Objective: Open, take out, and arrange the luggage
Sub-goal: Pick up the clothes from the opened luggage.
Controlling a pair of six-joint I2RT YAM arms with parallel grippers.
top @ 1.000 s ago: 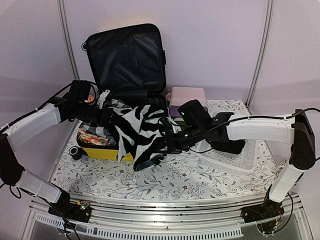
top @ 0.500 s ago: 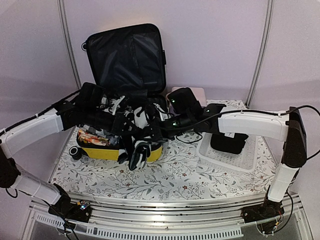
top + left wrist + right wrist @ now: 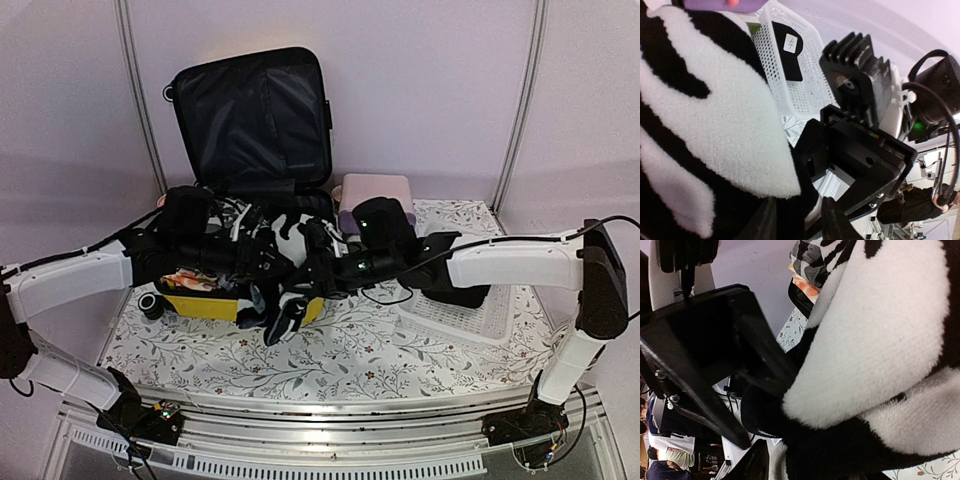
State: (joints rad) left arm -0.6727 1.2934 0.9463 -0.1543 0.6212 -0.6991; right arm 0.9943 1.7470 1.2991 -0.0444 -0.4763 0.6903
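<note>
Pale lilac walls close in a desk (image 3: pixel 400 365) covered with a floral-print sheet, and the luggage (image 3: pixel 215 305) sits toward the desk's far left corner. Its yellow shell lies flat and its lid (image 3: pixel 255 115) stands upright against the back wall, black lining showing. What has just changed is the zebra-striped fleece (image 3: pixel 285 300). A second ago it was stretched wide between the two arms across the front of the case. Now it is gathered into a narrow bundle drooping over the near rim of the shell, with the left tool (image 3: pixel 262 262) and right tool (image 3: pixel 312 270) drawn close together at it. Both wrist views are almost filled with black-and-white pile (each also catches the other arm's housing right beside it), and both tools are partly open and opening further at the cloth. This reads as a fold being made, so the opening is done and the taking out and arranging is under way. More patterned items remain inside the shell. Toward the desk's right edge a white mesh basket (image 3: pixel 470 320) already holds a black item (image 3: pixel 787 50), and a pink-and-green drawer box (image 3: pixel 375 188) stands at the far edge.
</note>
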